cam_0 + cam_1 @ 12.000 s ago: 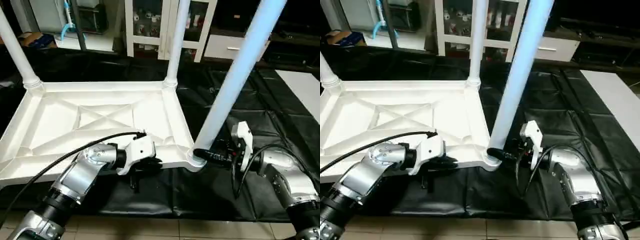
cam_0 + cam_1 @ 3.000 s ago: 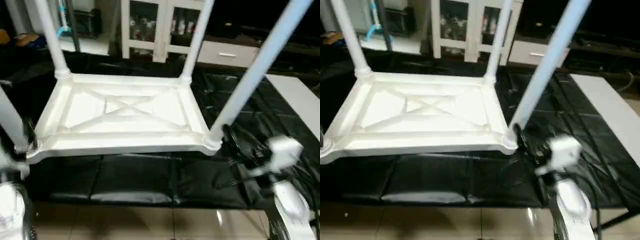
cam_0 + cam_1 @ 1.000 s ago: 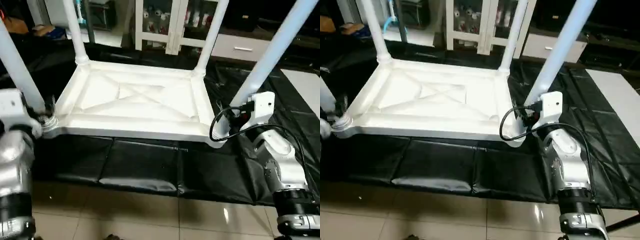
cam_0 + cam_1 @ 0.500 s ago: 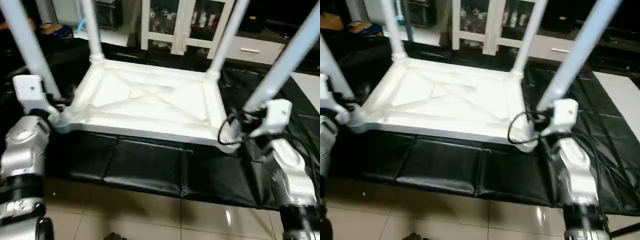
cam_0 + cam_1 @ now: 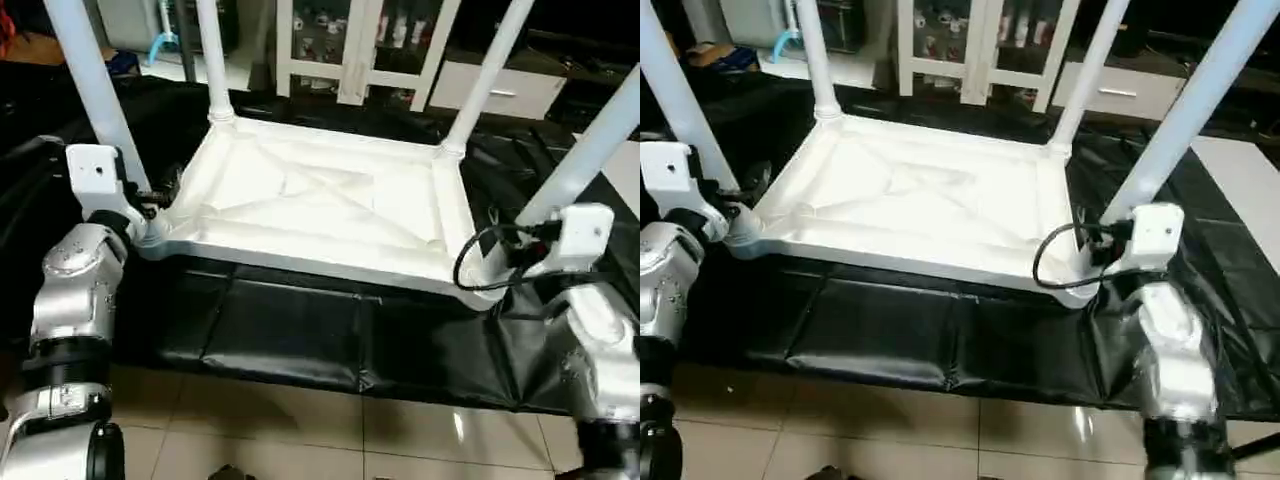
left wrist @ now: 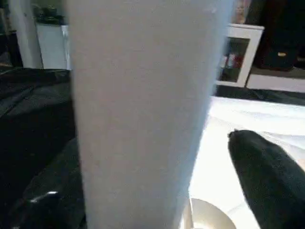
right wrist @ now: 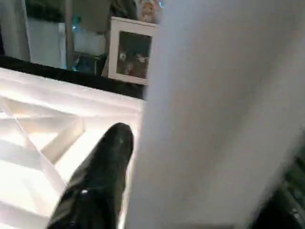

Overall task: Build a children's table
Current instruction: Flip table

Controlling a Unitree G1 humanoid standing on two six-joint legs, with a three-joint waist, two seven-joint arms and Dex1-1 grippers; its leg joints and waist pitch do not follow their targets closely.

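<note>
Left end effector [image 5: 150,205] clasped on near-left table leg [image 5: 85,80] just above its corner socket, one black finger [image 6: 264,176] visible beside the tube. Right end effector [image 5: 1102,243] likewise closed around near-right table leg [image 5: 1185,115] at the socket. Upturned white tabletop [image 5: 320,205], X-ribbed underside up, resting on black-covered surface [image 5: 300,330]; two far legs [image 5: 212,55] upright beyond. White cabinet [image 5: 350,45] behind the tabletop.

Head pair: high, facing forward and down over both forearms; both eyes share the upturned tabletop [image 5: 320,205] and black-covered work surface [image 5: 300,330].
Left wrist: pressed close to a near leg [image 6: 143,109]; one black finger [image 6: 267,176] beside it.
Right wrist: equally close, probably the other near leg [image 7: 224,114]; ribbing shared.
</note>
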